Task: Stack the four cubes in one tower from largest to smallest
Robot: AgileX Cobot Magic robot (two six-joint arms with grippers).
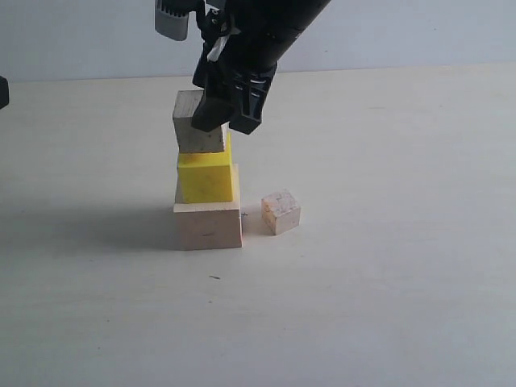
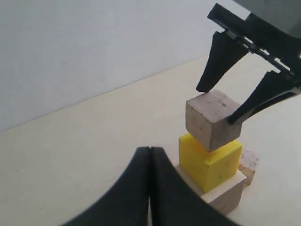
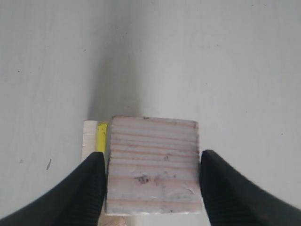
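Observation:
A large pale wooden cube (image 1: pixel 208 227) stands on the table with the bright yellow cube (image 1: pixel 205 179) on top of it. A small wooden cube (image 1: pixel 193 125) sits at the yellow cube's top, turned a little and overhanging to the left. My right gripper (image 1: pixel 228 121) comes down from above and is shut on its two sides (image 3: pixel 153 183). The smallest cube (image 1: pixel 280 211), with pinkish marks, lies on the table just right of the tower. My left gripper (image 2: pixel 149 150) is shut and empty, looking at the tower (image 2: pixel 207 162) from nearby.
The pale tabletop (image 1: pixel 387 306) spreads out around the tower, with a grey wall (image 1: pixel 419 32) behind its far edge. A dark part (image 1: pixel 2 93) shows at the far left edge of the exterior view.

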